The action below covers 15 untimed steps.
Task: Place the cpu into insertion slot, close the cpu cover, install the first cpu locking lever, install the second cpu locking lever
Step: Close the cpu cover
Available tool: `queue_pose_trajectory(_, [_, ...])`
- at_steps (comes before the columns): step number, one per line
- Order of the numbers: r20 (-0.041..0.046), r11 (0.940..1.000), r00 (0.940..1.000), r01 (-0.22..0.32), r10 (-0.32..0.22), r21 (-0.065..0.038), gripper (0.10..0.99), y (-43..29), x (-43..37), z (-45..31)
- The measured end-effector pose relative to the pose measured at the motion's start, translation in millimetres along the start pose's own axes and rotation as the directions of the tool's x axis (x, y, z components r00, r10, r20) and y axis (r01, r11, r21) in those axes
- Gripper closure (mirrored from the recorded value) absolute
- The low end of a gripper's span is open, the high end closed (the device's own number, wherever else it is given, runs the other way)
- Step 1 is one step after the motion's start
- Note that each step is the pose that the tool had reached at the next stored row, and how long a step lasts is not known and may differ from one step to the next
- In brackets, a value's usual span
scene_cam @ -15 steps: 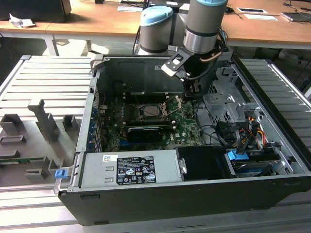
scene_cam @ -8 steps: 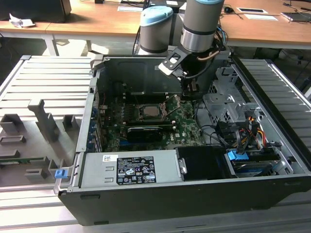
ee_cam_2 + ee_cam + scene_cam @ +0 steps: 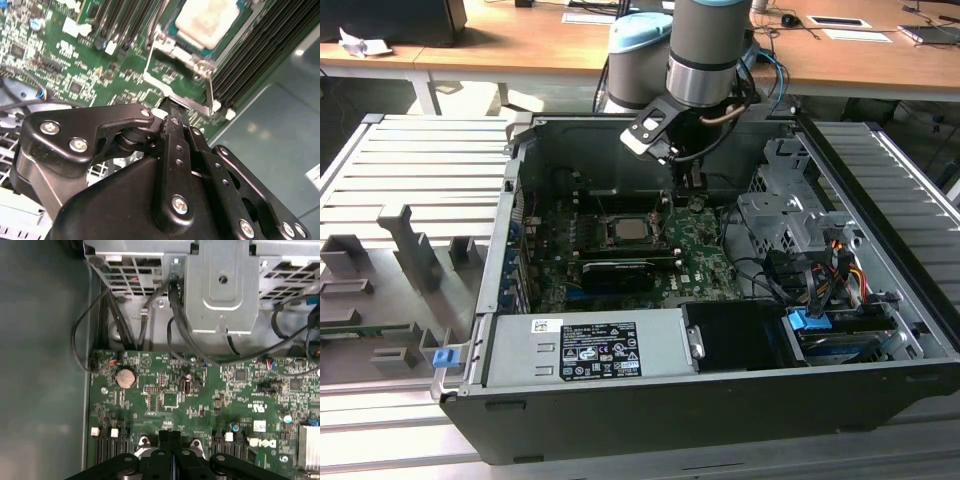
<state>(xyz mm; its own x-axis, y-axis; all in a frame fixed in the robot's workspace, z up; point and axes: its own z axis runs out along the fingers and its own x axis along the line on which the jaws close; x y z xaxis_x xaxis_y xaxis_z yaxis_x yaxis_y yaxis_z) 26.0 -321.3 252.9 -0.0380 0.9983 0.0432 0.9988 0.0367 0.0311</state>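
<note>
Second wrist view: the tool [image 3: 169, 114], fingers pressed together, tip meets the cpu cover [image 3: 186, 98] edge; just beyond, the cpu [image 3: 206, 20] lies flat, metal top upward.

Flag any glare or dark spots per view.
Second wrist view: glare washes the cpu top near white; the pincer reads as a dark mass. First wrist view: evenly lit motherboard. Exterior view: bright desk behind, case interior shaded.
</note>
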Motion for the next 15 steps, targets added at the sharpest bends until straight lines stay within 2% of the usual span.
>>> queue_pose_trajectory(6, [-0.0001,1.0000,1.0000,0.000,0.000,0.000,0.980,-5.8,0.3,0.1])
queue_pose_trajectory(9, [-0.0001,1.0000,1.0000,0.000,0.000,0.000,0.980,-6.3,0.3,0.1])
queue_pose_trajectory(15, [-0.0001,1.0000,1.0000,0.000,0.000,0.000,0.980,-16.0,1.6,0.3])
